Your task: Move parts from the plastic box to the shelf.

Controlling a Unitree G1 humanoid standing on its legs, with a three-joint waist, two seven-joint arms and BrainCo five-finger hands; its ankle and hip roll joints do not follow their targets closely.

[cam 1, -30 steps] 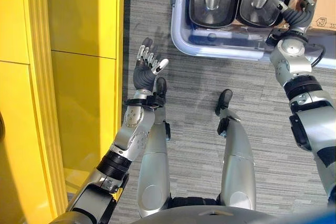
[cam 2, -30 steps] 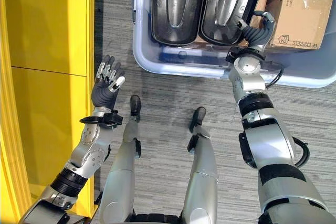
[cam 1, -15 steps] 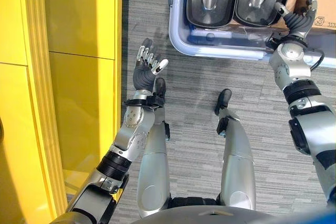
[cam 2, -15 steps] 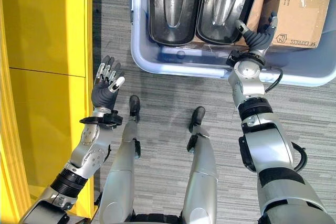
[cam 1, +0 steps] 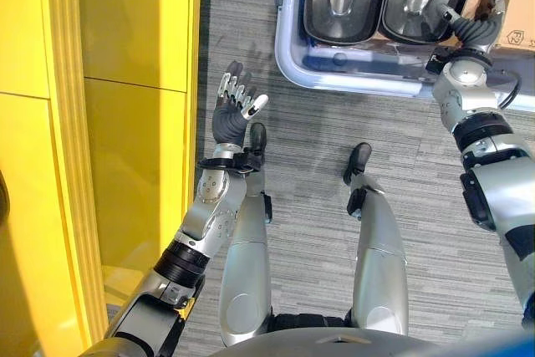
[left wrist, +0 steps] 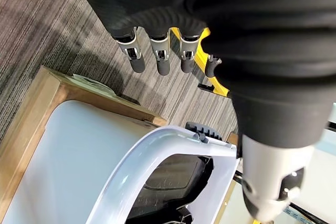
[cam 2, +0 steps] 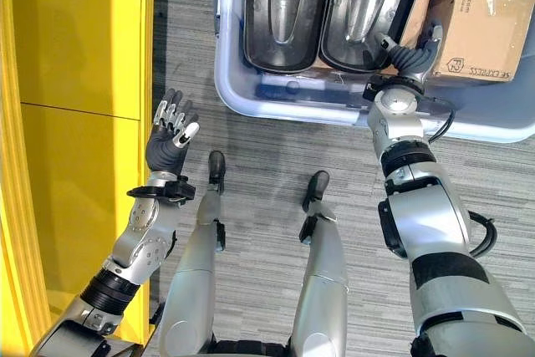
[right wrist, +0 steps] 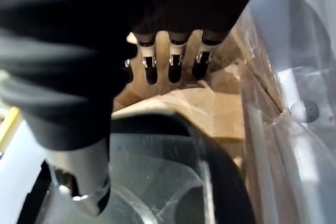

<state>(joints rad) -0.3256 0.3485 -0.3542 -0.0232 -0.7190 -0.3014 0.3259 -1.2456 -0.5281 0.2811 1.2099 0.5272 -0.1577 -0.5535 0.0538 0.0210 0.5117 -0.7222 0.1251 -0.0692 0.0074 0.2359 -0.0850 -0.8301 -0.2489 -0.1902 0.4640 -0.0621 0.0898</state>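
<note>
The right hand [cam 2: 410, 58] reaches over the plastic box's [cam 2: 276, 104] near rim at upper right, fingers spread and empty — apparently to take the nearer black part [cam 2: 361, 6]. The left hand [cam 2: 170, 135], open and idle, hangs beside the yellow shelf [cam 2: 75, 81] at left.

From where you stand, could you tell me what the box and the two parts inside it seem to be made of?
The box looks like pale translucent plastic with a glossy rim. The two parts look like dark moulded shells with shiny highlights, probably plastic, possibly coated metal.
</note>
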